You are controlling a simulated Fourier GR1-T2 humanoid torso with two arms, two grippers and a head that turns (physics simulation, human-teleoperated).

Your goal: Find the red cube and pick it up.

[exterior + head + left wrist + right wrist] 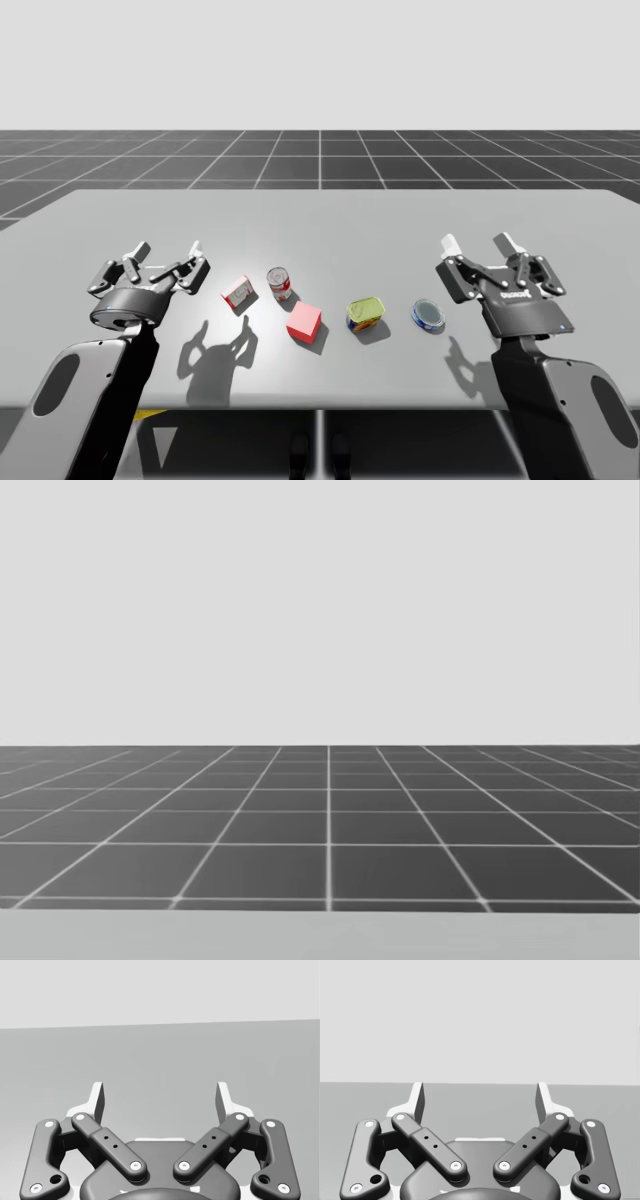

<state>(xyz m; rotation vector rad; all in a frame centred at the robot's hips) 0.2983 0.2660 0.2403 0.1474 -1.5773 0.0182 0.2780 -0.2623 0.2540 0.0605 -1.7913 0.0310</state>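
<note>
The task is at its first step, the search. My head looks straight out over the dark gridded floor (pixel 330 820), with a pale strip of the table (pixel 320 938) along the lower edge, so I judge the head must tip down first. In the high view the red cube (pixel 304 322) sits near the table's front edge, in the middle of a row. A red-and-white box (pixel 238 291) and a red can (pixel 279 283) lie toward my left, a yellow can (pixel 366 314) and a flat blue tin (pixel 429 316) toward my right. The cube touches none of them. My left gripper (pixel 168 250) and right gripper (pixel 479 244) hover at either end of the row, fingers spread wide, holding nothing. The cube seems somewhat nearer my left gripper, so that arm looks the likelier to swing inward and come down astride two opposite faces, minding the red can just behind.
</note>
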